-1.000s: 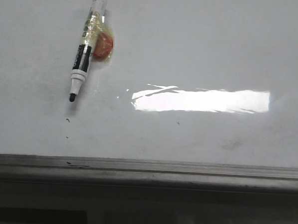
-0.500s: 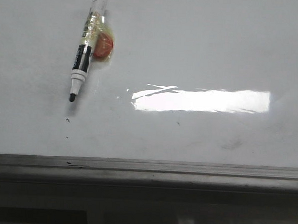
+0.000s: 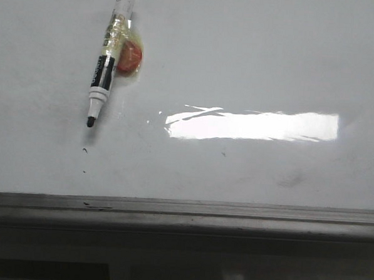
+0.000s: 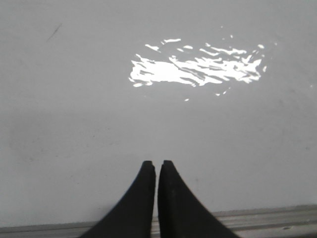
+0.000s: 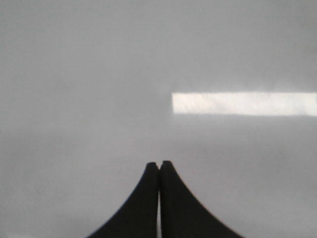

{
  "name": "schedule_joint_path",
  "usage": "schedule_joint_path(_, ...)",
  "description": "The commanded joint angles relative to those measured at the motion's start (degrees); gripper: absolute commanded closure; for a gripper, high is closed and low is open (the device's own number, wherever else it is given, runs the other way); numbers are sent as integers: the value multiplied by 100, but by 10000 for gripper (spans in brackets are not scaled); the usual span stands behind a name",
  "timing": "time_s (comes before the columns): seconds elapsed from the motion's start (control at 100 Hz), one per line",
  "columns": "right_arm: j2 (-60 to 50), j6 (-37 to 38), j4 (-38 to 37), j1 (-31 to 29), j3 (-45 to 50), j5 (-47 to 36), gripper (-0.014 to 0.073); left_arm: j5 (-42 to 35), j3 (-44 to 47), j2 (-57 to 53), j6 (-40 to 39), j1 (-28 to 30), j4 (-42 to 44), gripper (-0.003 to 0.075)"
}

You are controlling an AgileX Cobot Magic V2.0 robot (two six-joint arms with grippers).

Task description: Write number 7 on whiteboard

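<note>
The whiteboard (image 3: 241,55) fills the front view, glossy white-grey with a bright rectangular glare. No number 7 shows on it, only tiny dark specks. An uncapped black-and-white marker (image 3: 108,64) lies on the board at the upper left, tip toward the near edge, with a yellowish-red lump taped to its side. Neither gripper appears in the front view. My left gripper (image 4: 157,163) hangs shut and empty over bare whiteboard (image 4: 74,124) near its rail. My right gripper (image 5: 159,163) is likewise shut and empty above bare whiteboard (image 5: 74,99).
A grey metal edge rail (image 3: 183,210) runs along the board's near side, also seen as the rail (image 4: 277,220) in the left wrist view. A faint smudge (image 3: 289,180) marks the board at the lower right.
</note>
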Motion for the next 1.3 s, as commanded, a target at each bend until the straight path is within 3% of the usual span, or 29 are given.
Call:
schedule_joint_path(0.0,-80,-11,1086,-31,82,-1223,657,-684,123,-161,-38,9,-701,741)
schedule_joint_path(0.21,-80,-11,1644,-31,78,-1592,657,-1741,123,-161,-38,9,-3411,741)
schedule_joint_path(0.41,-80,-11,2187,-31,-416,-1504,657,-2132,31,-161,-38,9,-5599,741)
schedule_joint_path(0.46,-69,-11,2174,-31,-700,-1171,657,-2066,-117,-161,-9,9,-5492,741)
schedule_joint_path(0.52,4,-50,1942,-31,-1143,-449,657,-1729,-412,-75,-9,9,-4772,741)
schedule_joint_path(0.66,475,-128,914,-20,-2149,1301,657,-50,-1403,518,-9,9,-2792,741)
schedule_joint_path(0.76,951,-128,529,-20,-2682,2058,640,767,-2032,1284,190,9,-2092,740)
schedule_joint_path(0.84,1263,-128,504,-20,-2969,2328,564,1176,-2472,1863,749,9,-2108,727)
schedule_joint_path(0.89,1420,-128,504,-20,-3094,2367,489,1284,-2684,2156,1118,-49,-2255,671)
schedule_joint_path(1.01,1702,-253,568,-20,-3277,2421,288,1307,-3050,2557,1542,-505,-2536,377)
schedule_joint_path(1.08,1859,-393,683,-20,-3320,2551,219,1359,-3201,2775,1709,-831,-2564,249)
schedule_joint_path(1.12,1929,-418,794,-20,-3320,2615,206,1423,-3263,2926,1883,-1046,-2603,232)
schedule_joint_path(1.29,2042,-430,997,-20,-3320,2869,207,1280,-3354,3629,2098,-1940,-3085,303)
